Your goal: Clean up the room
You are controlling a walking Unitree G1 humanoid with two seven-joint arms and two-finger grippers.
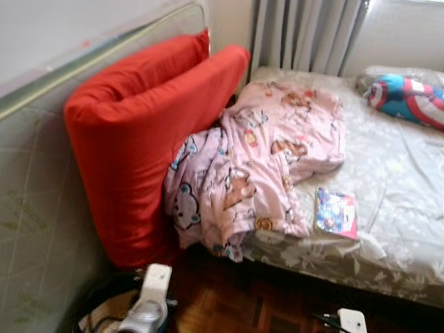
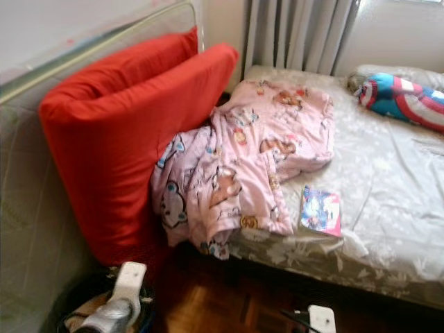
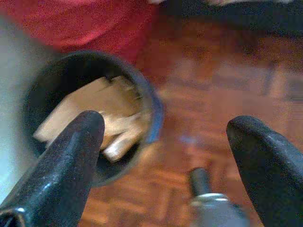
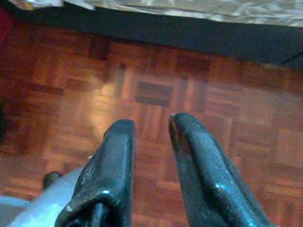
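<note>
Left wrist view had your left gripper (image 3: 165,137) spread wide, empty, beside the bin (image 3: 90,116); you needed the book (image 1: 336,213) next.

Red cushion (image 1: 139,139) plain, bright. Blanket (image 1: 257,159) pale pink, cartoon bear print with brown and blue touches. Bed sheet (image 1: 402,180) grey-beige, faint pale floral pattern. Booklet (image 1: 336,213) blue and pink cover. Pillow (image 1: 406,97) blue, red, white stripes. Curtain (image 1: 305,31) grey. Floor (image 4: 156,94) reddish-brown parquet. Bin (image 3: 151,101) dark, tan scraps inside.
</note>
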